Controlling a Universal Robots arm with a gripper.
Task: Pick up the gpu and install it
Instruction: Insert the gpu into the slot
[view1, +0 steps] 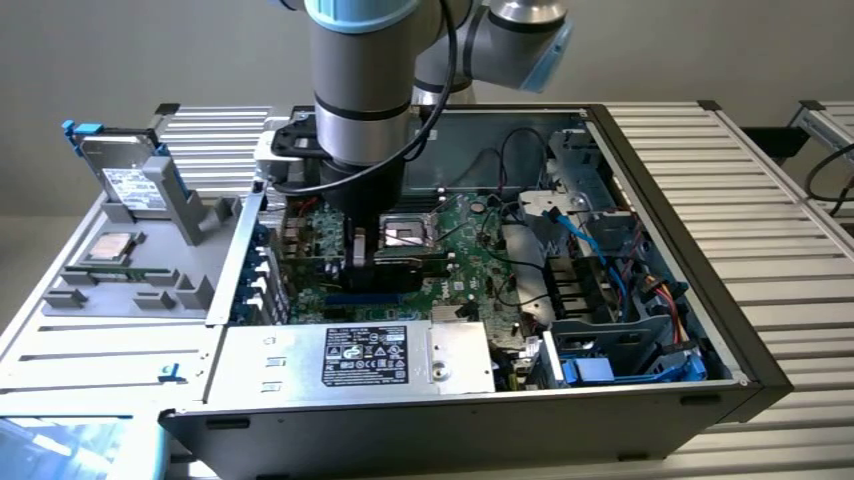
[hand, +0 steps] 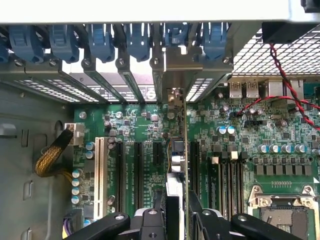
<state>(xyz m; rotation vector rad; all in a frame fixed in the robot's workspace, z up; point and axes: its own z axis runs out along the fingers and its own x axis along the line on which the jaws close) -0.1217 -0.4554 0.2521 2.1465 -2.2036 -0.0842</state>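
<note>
One gpu (hand: 177, 150) in tool (hand: 177, 205) — ribbed metal tabletop (view1: 787, 200)

Exterior view overlooks the open case (view1: 441, 430); wrist view closely faces its motherboard (hand: 150, 117).

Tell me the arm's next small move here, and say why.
Likely ease the gpu straight down toward the motherboard. The fingers hold it edge-on over the black slots, and its silver bracket stands in line with the rear covers. Whether its edge is in a slot yet, I cannot tell.
</note>
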